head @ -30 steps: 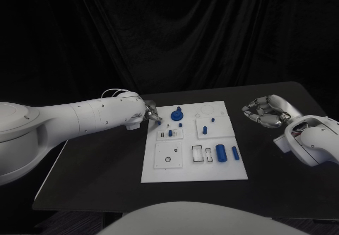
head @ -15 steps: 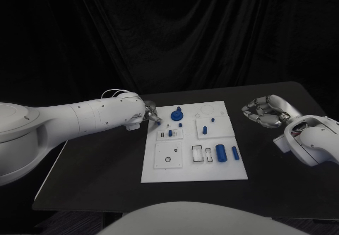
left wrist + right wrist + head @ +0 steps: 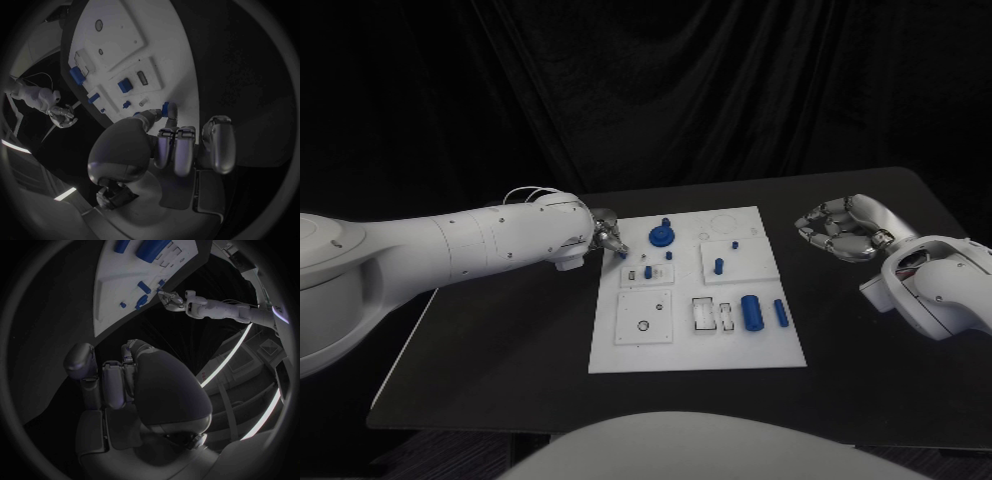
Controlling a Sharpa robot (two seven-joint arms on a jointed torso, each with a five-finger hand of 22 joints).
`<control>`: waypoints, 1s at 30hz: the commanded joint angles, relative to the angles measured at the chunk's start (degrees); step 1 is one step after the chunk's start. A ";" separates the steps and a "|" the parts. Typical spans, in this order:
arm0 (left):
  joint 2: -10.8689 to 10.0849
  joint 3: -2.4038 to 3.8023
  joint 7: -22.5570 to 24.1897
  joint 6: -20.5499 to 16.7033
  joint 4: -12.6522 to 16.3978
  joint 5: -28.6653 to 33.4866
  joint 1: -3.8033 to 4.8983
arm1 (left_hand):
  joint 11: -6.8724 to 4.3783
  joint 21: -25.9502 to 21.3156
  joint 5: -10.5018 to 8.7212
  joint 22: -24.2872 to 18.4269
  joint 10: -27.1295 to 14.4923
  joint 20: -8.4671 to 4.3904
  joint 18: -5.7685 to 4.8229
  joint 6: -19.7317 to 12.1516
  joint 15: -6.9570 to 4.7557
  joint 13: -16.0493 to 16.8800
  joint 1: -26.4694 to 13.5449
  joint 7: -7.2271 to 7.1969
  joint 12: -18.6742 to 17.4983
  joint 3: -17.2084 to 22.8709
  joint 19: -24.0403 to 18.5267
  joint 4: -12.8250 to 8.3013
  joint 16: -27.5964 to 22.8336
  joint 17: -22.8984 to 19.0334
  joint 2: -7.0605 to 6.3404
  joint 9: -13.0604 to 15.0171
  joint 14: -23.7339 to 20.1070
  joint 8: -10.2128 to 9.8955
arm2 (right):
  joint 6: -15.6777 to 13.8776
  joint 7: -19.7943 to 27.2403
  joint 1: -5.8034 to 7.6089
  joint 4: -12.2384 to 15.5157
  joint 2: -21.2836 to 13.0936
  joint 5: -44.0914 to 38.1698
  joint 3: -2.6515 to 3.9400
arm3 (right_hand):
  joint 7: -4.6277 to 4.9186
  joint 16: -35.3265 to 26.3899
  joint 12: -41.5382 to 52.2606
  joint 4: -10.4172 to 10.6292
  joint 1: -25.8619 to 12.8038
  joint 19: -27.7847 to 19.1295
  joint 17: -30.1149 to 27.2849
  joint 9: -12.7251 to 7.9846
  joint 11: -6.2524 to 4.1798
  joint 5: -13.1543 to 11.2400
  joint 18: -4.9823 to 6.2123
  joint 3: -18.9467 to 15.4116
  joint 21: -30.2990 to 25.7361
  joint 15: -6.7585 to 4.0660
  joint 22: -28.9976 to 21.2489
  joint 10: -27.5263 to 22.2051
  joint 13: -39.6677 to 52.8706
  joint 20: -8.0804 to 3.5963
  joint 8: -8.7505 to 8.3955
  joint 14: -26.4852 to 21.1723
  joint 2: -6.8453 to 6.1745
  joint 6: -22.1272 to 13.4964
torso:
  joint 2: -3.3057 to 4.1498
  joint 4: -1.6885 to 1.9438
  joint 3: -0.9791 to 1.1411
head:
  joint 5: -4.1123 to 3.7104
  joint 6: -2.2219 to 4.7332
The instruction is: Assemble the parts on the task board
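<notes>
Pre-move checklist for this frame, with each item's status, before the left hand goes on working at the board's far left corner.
1. Task board flat on the table: ok.
2. Left hand at the board's far left edge: ok.
3. Left hand holds a part: cannot tell; a blue piece sits at its fingertips.
4. Right hand off the board, fingers curled, holding nothing: ok.
5. Large blue cylinder lies loose on the board, not yet assembled: not ok.

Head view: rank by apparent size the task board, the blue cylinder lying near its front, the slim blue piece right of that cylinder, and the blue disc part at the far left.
1. task board
2. blue disc part
3. blue cylinder
4. slim blue piece

The disc part and cylinder look close in size; that order is unsure.
</notes>
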 commanded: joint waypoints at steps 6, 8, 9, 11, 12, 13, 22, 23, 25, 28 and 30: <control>-3.97 0.04 -0.22 -6.13 5.61 8.46 -0.05 | -0.08 -1.02 1.05 10.16 5.98 -0.33 0.71 0.44 -0.40 15.09 -0.86 -0.26 0.21 4.76 -0.43 -3.65 -0.07 15.10 -0.93 0.53 6.05 0.20 | 0.36 -1.22 -0.13 0.27 -0.46 -0.27 0.04 | 0.16 -0.28 -0.25 0.08 0.07 -0.45 4.61 -0.08 0.09 0.31 0.51 0.40 -0.35 0.32 6.66 -0.48 -0.14 -0.07 0.28 0.79 -0.11 -0.34 | 0.00 0.06 -0.03 | -0.28 0.00; -5.43 0.04 -0.46 -7.16 7.71 8.90 -0.05 | -0.08 -1.02 1.06 10.16 5.98 -0.32 0.71 0.45 -0.40 15.09 -0.89 -0.25 0.21 4.80 -0.43 -3.66 -0.07 15.10 -0.94 0.54 6.05 0.21 | 0.34 -1.29 -0.13 0.32 -0.60 -0.27 0.04 | 0.16 -0.28 -0.25 0.08 0.07 -0.45 4.61 -0.08 0.09 0.31 0.51 0.40 -0.35 0.32 6.66 -0.48 -0.14 -0.07 0.28 0.79 -0.11 -0.34 | 0.01 0.11 -0.03 | -0.29 0.00; -6.25 0.03 -0.56 -7.72 8.89 9.07 -0.04 | -0.07 -1.01 1.14 10.18 5.98 -0.31 0.71 0.50 -0.38 15.09 -1.08 -0.25 0.21 5.02 -0.40 -3.82 -0.07 15.10 -1.06 0.61 6.05 0.28 | 0.33 -1.33 -0.13 0.33 -0.66 -0.27 0.04 | 0.16 -0.28 -0.25 0.08 0.07 -0.45 4.61 -0.08 0.09 0.31 0.51 0.40 -0.35 0.32 6.66 -0.48 -0.14 -0.07 0.28 0.79 -0.11 -0.34 | 0.02 0.12 -0.02 | -0.27 0.00; -7.50 0.03 -0.71 -8.48 10.71 9.26 -0.04 | -0.07 -0.92 1.16 10.22 5.98 -0.30 0.68 0.56 -0.38 15.09 -1.23 -0.26 0.21 5.14 -0.34 -3.88 -0.07 15.10 -1.11 0.66 6.05 0.34 | 0.31 -1.37 -0.13 0.35 -0.75 -0.27 0.04 | 0.17 -0.29 -0.27 0.08 0.05 -0.46 4.60 -0.08 0.09 0.31 0.51 0.42 -0.40 0.32 6.65 -0.52 -0.17 -0.07 0.33 0.78 -0.13 -0.33 | 0.02 0.13 -0.03 | -0.21 0.00; -8.21 0.03 -0.80 -8.83 11.75 9.35 -0.04 | -0.07 -0.92 1.16 10.22 5.98 -0.30 0.68 0.56 -0.38 15.09 -1.23 -0.26 0.21 5.14 -0.34 -3.88 -0.07 15.10 -1.11 0.66 6.05 0.34 | 0.31 -1.38 -0.13 0.35 -0.79 -0.27 0.04 | 0.17 -0.29 -0.27 0.08 0.05 -0.46 4.60 -0.08 0.09 0.31 0.51 0.42 -0.40 0.32 6.65 -0.52 -0.17 -0.07 0.33 0.78 -0.13 -0.33 | 0.01 0.14 -0.02 | -0.18 0.00; -8.73 0.03 -0.87 -9.03 12.51 9.40 -0.04 | -0.08 -0.94 1.18 10.23 5.98 -0.30 0.69 0.63 -0.38 15.09 -1.43 -0.27 0.21 5.31 -0.34 -3.93 -0.07 15.10 -1.15 0.71 6.05 0.40 | 0.31 -1.39 -0.14 0.35 -0.83 -0.27 0.04 | 0.17 -0.29 -0.27 0.08 0.05 -0.46 4.60 -0.08 0.09 0.31 0.51 0.42 -0.40 0.32 6.65 -0.52 -0.17 -0.07 0.33 0.78 -0.13 -0.33 | 0.01 0.13 0.00 | -0.12 0.00; -11.14 0.01 -1.09 -9.28 16.68 9.62 -0.06 | -0.15 -0.78 -0.46 10.38 5.98 -0.30 0.65 0.68 -0.42 15.09 -3.28 -0.39 0.21 5.95 -0.12 -3.59 -0.07 15.10 -1.10 0.90 6.05 0.54 | 0.53 -1.56 -0.37 0.45 -1.20 -0.27 0.04 | 0.17 -0.37 -0.30 0.08 0.03 -0.47 4.52 -0.08 0.10 0.31 0.51 0.44 -0.40 0.33 6.65 -0.57 -0.22 -0.07 0.37 0.73 -0.15 -0.33 | 0.07 0.27 0.00 | 0.19 0.00; -11.14 0.01 -1.03 -9.29 16.77 9.62 -0.06 | -0.15 -0.69 -0.53 10.42 5.98 -0.30 0.62 0.64 -0.43 15.09 -3.30 -0.40 0.21 6.00 -0.06 -3.62 -0.07 15.10 -1.08 0.90 6.05 0.53 | 0.53 -1.56 -0.40 0.46 -1.21 -0.27 0.04 | 0.17 -0.37 -0.30 0.08 0.03 -0.47 4.52 -0.08 0.10 0.31 0.51 0.44 -0.40 0.33 6.65 -0.57 -0.22 -0.07 0.37 0.73 -0.15 -0.33 | 0.07 0.25 0.01 | 0.25 0.00; -11.08 0.01 -0.93 -9.15 16.87 9.63 -0.09 | -0.18 -0.22 -1.03 10.62 5.98 -0.33 0.50 0.52 -0.47 15.09 -3.55 -0.40 0.21 6.17 0.26 -3.60 -0.07 15.10 -0.95 0.93 6.05 0.51 | 0.53 -1.54 -0.44 0.46 -1.18 -0.27 0.03 | 0.17 -0.37 -0.30 0.08 0.03 -0.47 4.52 -0.08 0.10 0.31 0.51 0.44 -0.40 0.33 6.65 -0.57 -0.22 -0.07 0.37 0.73 -0.15 -0.33 | 0.06 0.26 0.03 | 0.31 0.00; -10.97 0.01 -0.76 -9.08 16.94 9.63 -0.30 | -0.18 -0.19 -1.35 10.65 5.98 -0.35 0.50 0.47 -0.48 15.09 -3.83 -0.39 0.21 6.21 0.31 -3.49 -0.07 15.10 -0.88 0.96 6.05 0.51 | 0.51 -1.48 -0.48 0.47 -1.13 -0.27 0.03 | 0.17 -0.36 -0.31 0.08 0.02 -0.50 4.53 -0.08 0.10 0.31 0.52 0.45 -0.47 0.33 6.64 -0.59 -0.24 -0.06 0.39 0.73 -0.16 -0.34 | 0.08 0.33 0.04 | 0.03 0.00; -10.86 0.01 -0.71 -8.98 16.90 9.64 -0.52 | -0.18 -0.19 -1.35 10.65 5.98 -0.35 0.50 0.47 -0.48 15.09 -3.83 -0.39 0.21 6.21 0.31 -3.49 -0.07 15.10 -0.88 0.96 6.05 0.51 | 0.51 -1.45 -0.51 0.50 -1.15 -0.27 0.04 | 0.17 -0.36 -0.32 0.08 0.01 -0.51 4.53 -0.08 0.10 0.31 0.53 0.45 -0.49 0.33 6.63 -0.60 -0.25 -0.06 0.39 0.73 -0.17 -0.34 | 0.07 0.31 0.00 | -0.05 0.00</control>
